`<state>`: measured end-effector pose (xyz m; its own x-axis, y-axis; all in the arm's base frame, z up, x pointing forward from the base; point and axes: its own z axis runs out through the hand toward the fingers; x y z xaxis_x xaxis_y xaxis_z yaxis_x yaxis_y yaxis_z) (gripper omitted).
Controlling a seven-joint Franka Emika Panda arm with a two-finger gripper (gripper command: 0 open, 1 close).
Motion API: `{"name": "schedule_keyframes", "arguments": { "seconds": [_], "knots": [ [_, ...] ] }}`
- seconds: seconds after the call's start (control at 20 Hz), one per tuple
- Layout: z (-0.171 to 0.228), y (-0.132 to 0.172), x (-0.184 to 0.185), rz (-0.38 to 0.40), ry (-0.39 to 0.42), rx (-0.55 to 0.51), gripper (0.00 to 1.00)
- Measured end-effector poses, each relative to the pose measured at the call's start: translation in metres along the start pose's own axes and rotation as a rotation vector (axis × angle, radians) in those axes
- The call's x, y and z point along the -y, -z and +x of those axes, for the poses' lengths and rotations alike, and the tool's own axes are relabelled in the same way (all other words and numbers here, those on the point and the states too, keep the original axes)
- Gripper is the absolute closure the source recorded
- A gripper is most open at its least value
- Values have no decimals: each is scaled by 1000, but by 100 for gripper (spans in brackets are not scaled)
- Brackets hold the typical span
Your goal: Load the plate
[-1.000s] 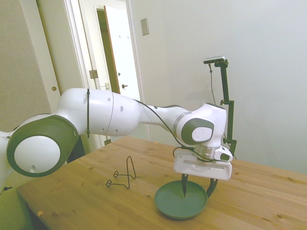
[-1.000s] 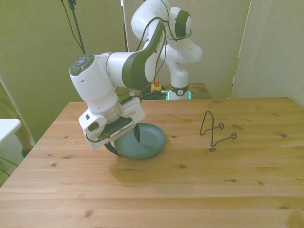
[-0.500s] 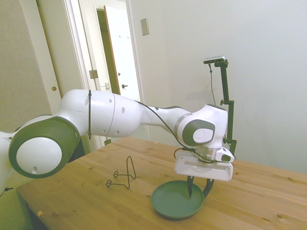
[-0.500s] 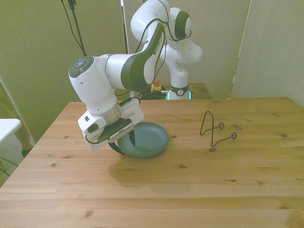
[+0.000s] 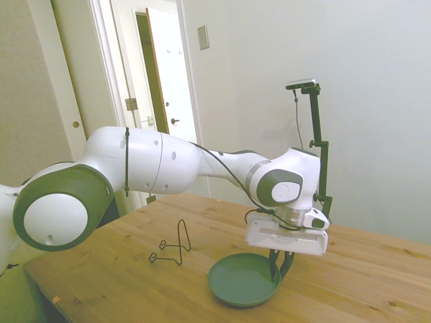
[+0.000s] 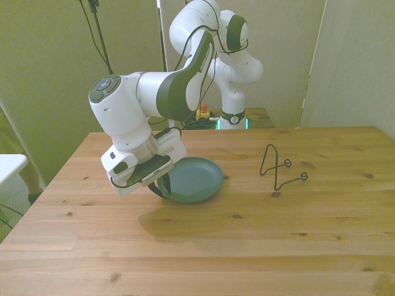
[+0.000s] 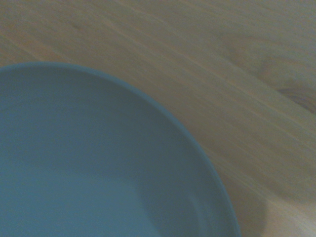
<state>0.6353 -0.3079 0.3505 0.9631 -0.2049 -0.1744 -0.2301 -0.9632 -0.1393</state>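
The dull dark-green plate (image 5: 239,281) (image 6: 196,179) lies low over the wooden table, near the front view's middle. My gripper (image 5: 278,268) (image 6: 162,187) reaches down at the plate's edge with its two dark fingers drawn close together, pinching the raised rim. From the front, the plate's side away from the gripper looks tipped up slightly. Up close in the wrist view, the plate (image 7: 89,163) fills most of the picture, with bare wood beside it.
A small thin black wire stand (image 5: 174,245) (image 6: 279,169) rests on the table (image 6: 259,246), well apart from the plate, toward the front view's right. An open doorway (image 5: 161,101) is behind the table in the side view.
The fingers have come together on the plate's rim. The plate has slid toward the wire stand and its far side has tipped up a little.
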Motion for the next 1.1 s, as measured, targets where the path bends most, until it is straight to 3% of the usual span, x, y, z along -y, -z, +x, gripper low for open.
{"name": "schedule_keyframes", "arguments": {
  "seconds": [0.55, 0.85, 1.1],
  "knots": [
    [-13, 17, 4, -5, -5, -35, 100],
    [-60, 75, 18, -11, -9, -127, 100],
    [-117, 145, 27, -13, -39, -242, 100]
  ]
}}
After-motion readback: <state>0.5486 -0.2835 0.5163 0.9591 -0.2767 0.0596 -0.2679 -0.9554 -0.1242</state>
